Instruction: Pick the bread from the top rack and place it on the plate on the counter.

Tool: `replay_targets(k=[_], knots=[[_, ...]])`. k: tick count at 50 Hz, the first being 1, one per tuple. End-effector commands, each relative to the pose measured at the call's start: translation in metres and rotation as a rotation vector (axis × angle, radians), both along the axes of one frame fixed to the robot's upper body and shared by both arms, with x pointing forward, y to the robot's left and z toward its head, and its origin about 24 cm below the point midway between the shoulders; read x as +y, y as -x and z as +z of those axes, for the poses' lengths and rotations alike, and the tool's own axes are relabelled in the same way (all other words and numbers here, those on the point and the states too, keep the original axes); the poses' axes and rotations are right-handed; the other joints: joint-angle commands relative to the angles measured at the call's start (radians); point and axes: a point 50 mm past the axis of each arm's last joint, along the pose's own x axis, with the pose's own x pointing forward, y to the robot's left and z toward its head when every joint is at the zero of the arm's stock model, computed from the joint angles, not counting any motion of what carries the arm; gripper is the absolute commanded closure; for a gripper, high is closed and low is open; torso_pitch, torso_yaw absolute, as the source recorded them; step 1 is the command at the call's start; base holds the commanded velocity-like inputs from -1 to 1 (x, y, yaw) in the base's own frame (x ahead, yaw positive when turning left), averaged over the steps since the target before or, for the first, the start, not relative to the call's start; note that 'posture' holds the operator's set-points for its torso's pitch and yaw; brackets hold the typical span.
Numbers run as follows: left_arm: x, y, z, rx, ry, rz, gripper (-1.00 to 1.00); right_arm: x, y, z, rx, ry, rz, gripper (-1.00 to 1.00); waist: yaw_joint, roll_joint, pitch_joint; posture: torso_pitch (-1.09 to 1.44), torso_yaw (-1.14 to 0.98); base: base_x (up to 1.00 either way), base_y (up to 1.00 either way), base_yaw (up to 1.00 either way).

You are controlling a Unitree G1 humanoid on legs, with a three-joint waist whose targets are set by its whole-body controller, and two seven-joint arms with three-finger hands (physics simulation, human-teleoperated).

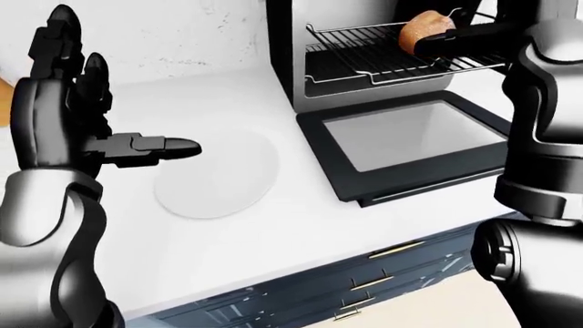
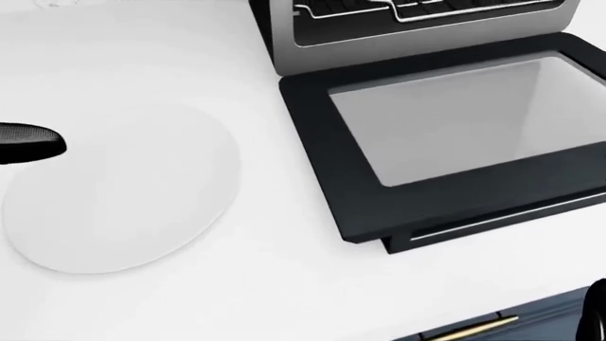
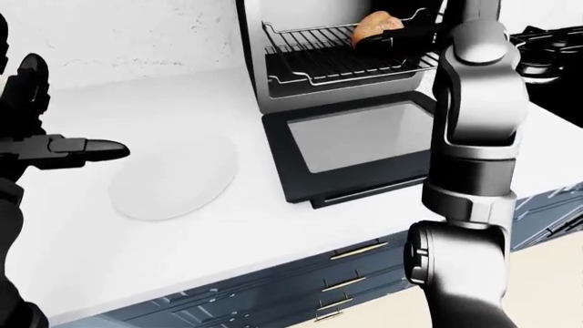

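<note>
The bread (image 1: 424, 27), a tan roll, lies on the top rack (image 1: 364, 37) of the open countertop oven at the top right of the left-eye view. My right hand (image 1: 430, 44) reaches into the oven, its dark fingers stretched along the bread's lower right side and not closed round it. The white plate (image 1: 219, 174) lies flat on the white counter, left of the oven; it also shows in the head view (image 2: 123, 192). My left hand (image 1: 91, 116) is open and empty, raised over the counter left of the plate, one finger pointing toward it.
The oven's black glass door (image 2: 455, 135) hangs open flat over the counter (image 2: 284, 284), right of the plate. A lower rack (image 1: 383, 68) sits under the top one. Dark drawers with brass handles (image 1: 391, 249) run below the counter edge.
</note>
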Motion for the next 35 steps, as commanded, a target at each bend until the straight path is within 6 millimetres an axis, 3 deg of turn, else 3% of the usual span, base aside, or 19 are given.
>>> replay_targets(k=[1, 35], knots=[[0.0, 0.006, 0.012, -0.076, -0.021, 0.007, -1.0, 0.002, 0.008, 0.022, -0.101, 0.027, 0.005, -1.0, 0.001, -0.002, -0.027, 0.0, 0.0, 0.0, 0.0, 0.0], [0.003, 0.008, 0.007, -0.069, -0.019, 0.016, -1.0, 0.007, -0.031, 0.02, -0.078, -0.009, 0.044, -1.0, -0.002, 0.003, -0.033, 0.0, 0.0, 0.0, 0.0, 0.0]])
